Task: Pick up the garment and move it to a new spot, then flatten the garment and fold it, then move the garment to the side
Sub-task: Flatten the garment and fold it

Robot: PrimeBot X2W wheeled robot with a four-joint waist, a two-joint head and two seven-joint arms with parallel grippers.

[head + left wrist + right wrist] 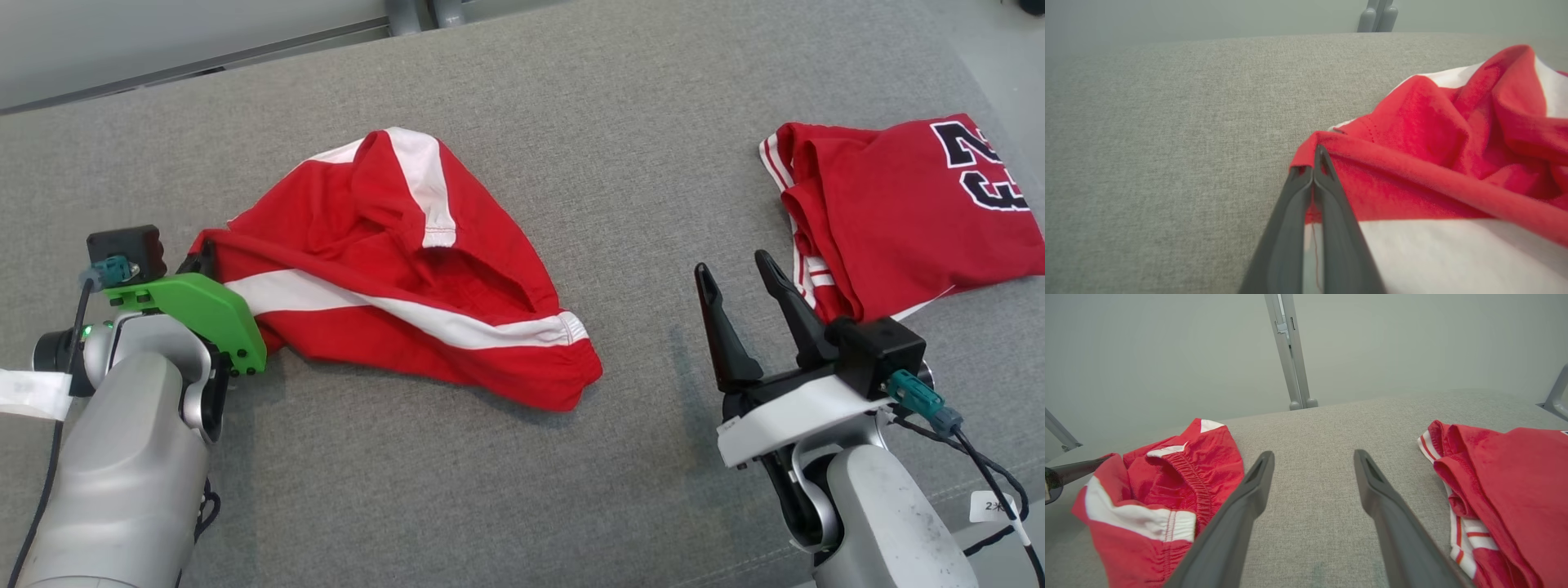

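Left hand [1312, 165] gripped the garment [392, 269] by its left corner; it stretched rightward across the desk [637, 204]. Right hand [735, 269] gaped, seemingly just above open desk.

The left end effector [1312, 163] is pinched shut on the garment [367, 237] (fingers [1290, 212] pressed together); the right end effector [733, 268] is held wide open, pointed forward.

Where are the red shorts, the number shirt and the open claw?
shorts [392, 269]: head view, on the red middle.
shirt [906, 220]: head view, red cloth near the number.
right claw [733, 263]: head view, midway between its fingertips.
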